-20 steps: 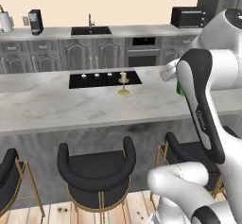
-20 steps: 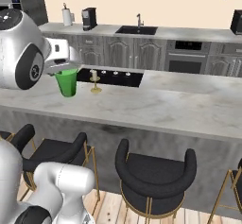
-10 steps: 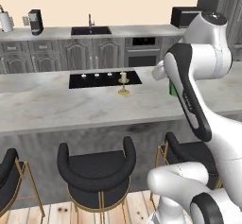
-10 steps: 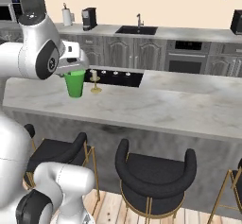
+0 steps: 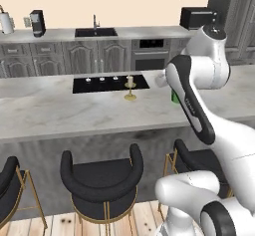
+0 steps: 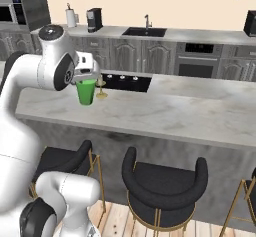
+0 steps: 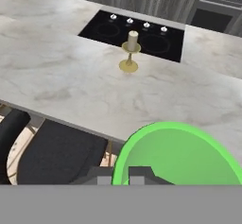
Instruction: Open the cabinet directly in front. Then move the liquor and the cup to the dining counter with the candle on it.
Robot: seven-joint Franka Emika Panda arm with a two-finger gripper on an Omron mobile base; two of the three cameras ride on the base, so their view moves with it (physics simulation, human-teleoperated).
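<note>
The gripper (image 6: 86, 77) clamps the cup (image 6: 86, 91) by its rim, hanging above the desk (image 6: 165, 111) with the candle (image 6: 101, 88) just beside it at two o'clock; best to lower it straight and level, clear of that holder, before letting go, while whether the base touches the marble is hard to judge

The white arm rises from the base, bends sharply at its elbow and folds back down so the hand hangs low, pointing downward. The gripper (image 6: 86, 82) is clamped on the rim of the green cup (image 6: 86, 92), one finger inside and one outside, holding it upright.
</note>
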